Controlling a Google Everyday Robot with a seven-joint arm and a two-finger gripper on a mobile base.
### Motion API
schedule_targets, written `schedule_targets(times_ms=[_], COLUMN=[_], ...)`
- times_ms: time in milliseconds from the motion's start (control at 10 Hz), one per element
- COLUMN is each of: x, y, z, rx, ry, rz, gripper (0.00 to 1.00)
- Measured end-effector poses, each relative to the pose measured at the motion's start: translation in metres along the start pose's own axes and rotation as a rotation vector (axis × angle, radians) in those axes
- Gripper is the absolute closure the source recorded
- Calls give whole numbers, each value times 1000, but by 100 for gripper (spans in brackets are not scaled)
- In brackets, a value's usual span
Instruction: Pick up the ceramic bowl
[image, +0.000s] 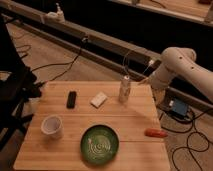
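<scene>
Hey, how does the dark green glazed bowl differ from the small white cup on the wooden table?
The dark-green ceramic bowl is wide and shallow; the small white cup is narrower with taller walls. The bowl has pale swirls inside; the cup looks plain. Both stand upright, apart, on the wooden table. The tool hangs by the table's far edge, touching neither.
</scene>
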Motion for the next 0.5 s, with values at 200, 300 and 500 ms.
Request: schedule_targets(times_ms=[200,300,500], x=[-21,-29,-56], y=[21,31,55], z=[19,28,50], rx=[-60,-91,-173], ry=[-19,-9,13], rz=[-68,-100,-196], gripper=[20,20,20])
